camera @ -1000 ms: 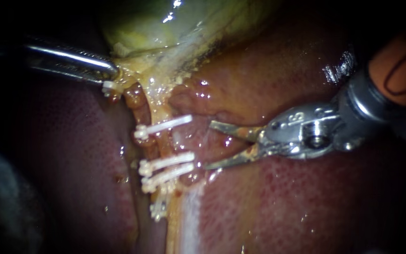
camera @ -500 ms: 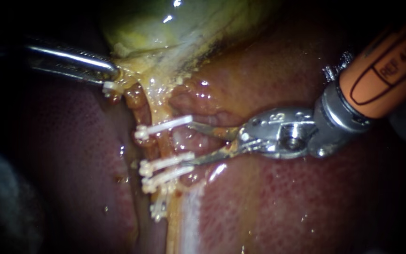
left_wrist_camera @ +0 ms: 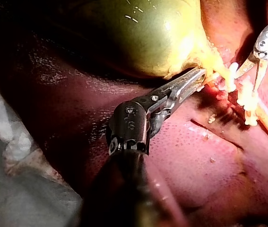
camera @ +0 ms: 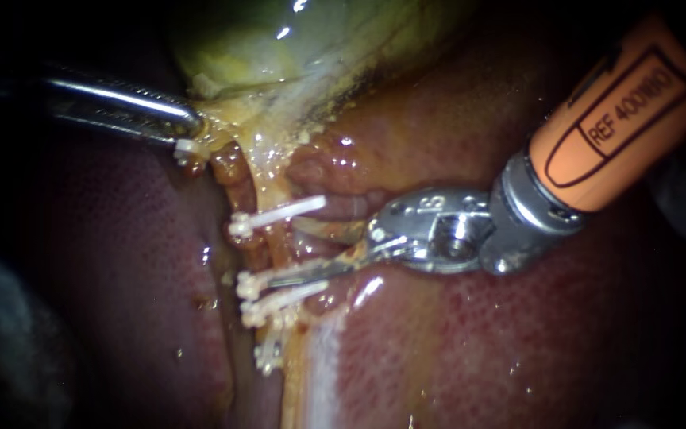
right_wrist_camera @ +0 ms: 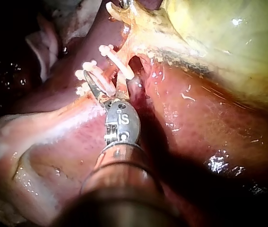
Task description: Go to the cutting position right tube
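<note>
Right instrument (camera: pixel 289 250) has pushed in: blades spread, now straddling the right tube (camera: pixel 281 241) in the gap between the upper clip (camera: pixel 275 214) and the 2 lower clips (camera: pixel 275 300). Cutting position looks about reached. 1 s ago its tips sat short of the clips, over liver (camera: pixel 478 342). Left instrument (camera: pixel 190 127) is unchanged, pinching gallbladder (camera: pixel 279 48) neck tissue.

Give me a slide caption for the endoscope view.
Right instrument's open jaws straddle the tube between clips; left instrument holds the gallbladder.

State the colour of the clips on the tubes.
White; the clips show best in the endoscope view.
</note>
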